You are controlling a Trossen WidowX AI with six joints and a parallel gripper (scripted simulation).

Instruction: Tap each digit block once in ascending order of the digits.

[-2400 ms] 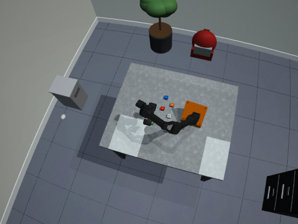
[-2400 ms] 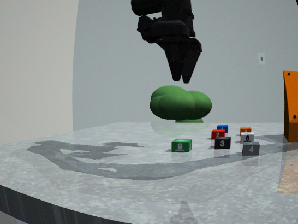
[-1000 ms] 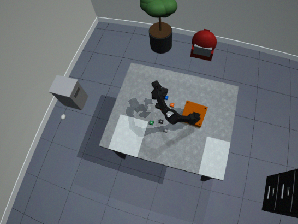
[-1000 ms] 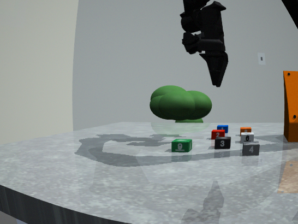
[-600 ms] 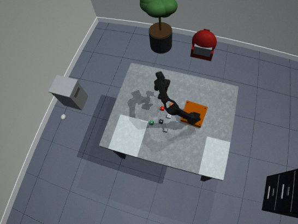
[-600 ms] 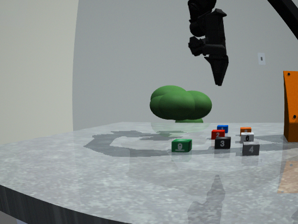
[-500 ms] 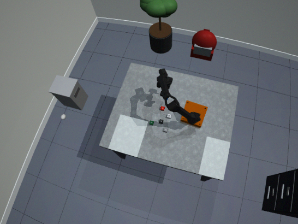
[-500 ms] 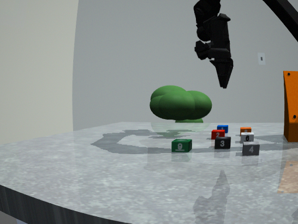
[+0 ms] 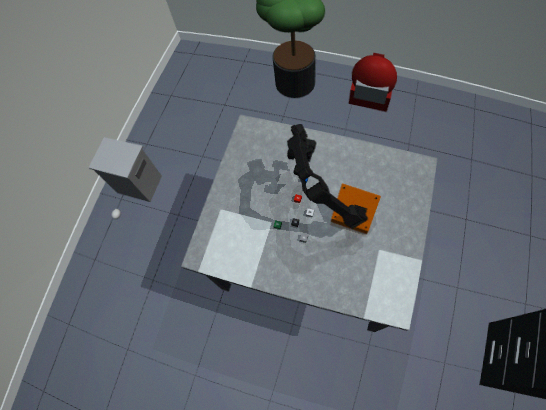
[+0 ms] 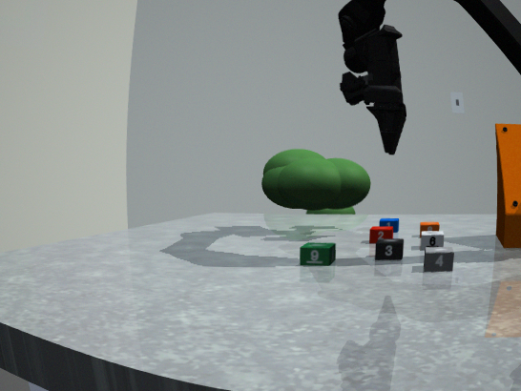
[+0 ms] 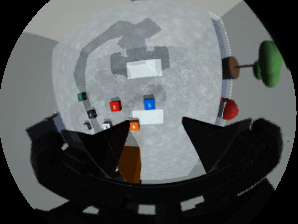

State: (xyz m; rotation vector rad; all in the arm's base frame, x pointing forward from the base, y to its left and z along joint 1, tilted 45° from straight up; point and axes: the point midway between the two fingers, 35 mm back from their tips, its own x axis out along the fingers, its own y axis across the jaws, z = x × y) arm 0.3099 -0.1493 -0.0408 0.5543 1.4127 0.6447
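Observation:
My gripper (image 10: 390, 153) (image 11: 156, 121) is open and empty, high above the table. In the wrist view the blue block "1" (image 11: 149, 104) (image 10: 389, 225) shows just beyond the gap between the fingertips. The red "2" (image 9: 298, 198) (image 10: 381, 235) (image 11: 115, 105), black "3" (image 9: 295, 222) (image 10: 389, 249) (image 11: 91, 114), grey "4" (image 9: 303, 239) (image 10: 438, 260), white "6" (image 9: 310, 212) (image 10: 432, 240) and green "9" (image 9: 278, 225) (image 10: 318, 254) (image 11: 82, 96) blocks stand apart. The orange block (image 10: 429, 229) (image 11: 134, 125) has a digit too small to read surely; the arm hides it in the top view.
The arm's orange base (image 9: 370, 200) (image 10: 510, 191) stands on the grey table (image 9: 400, 170) to the right of the blocks in the top view. The arm reaches from it over the blocks. A potted plant (image 9: 295, 75) and a red object (image 9: 374, 75) stand on the floor behind the table.

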